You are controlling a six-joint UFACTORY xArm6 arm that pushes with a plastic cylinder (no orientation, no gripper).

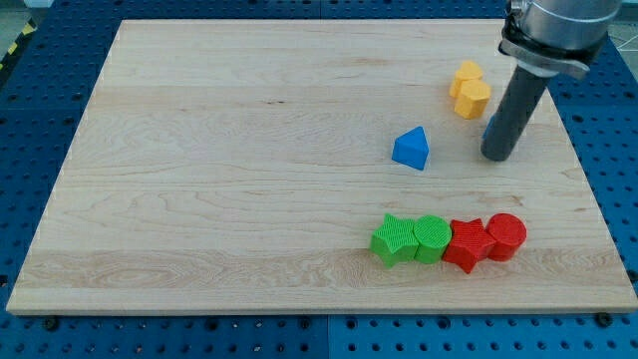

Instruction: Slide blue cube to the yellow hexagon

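Observation:
A blue block [411, 149], wedge-like in shape, sits on the wooden board [229, 170] right of the middle. Two yellow blocks stand touching at the view's upper right: a yellow hexagon [474, 99] and another yellow block [466, 76] just above and left of it. My tip [496, 156] rests on the board to the right of the blue block, with a gap between them, and below the yellow hexagon. The dark rod rises from it toward the view's top right.
A row of touching blocks lies at the lower right: a green star [394, 239], a green cylinder [432, 237], a red star [468, 243] and a red cylinder [505, 235]. The board's right edge is close to my tip.

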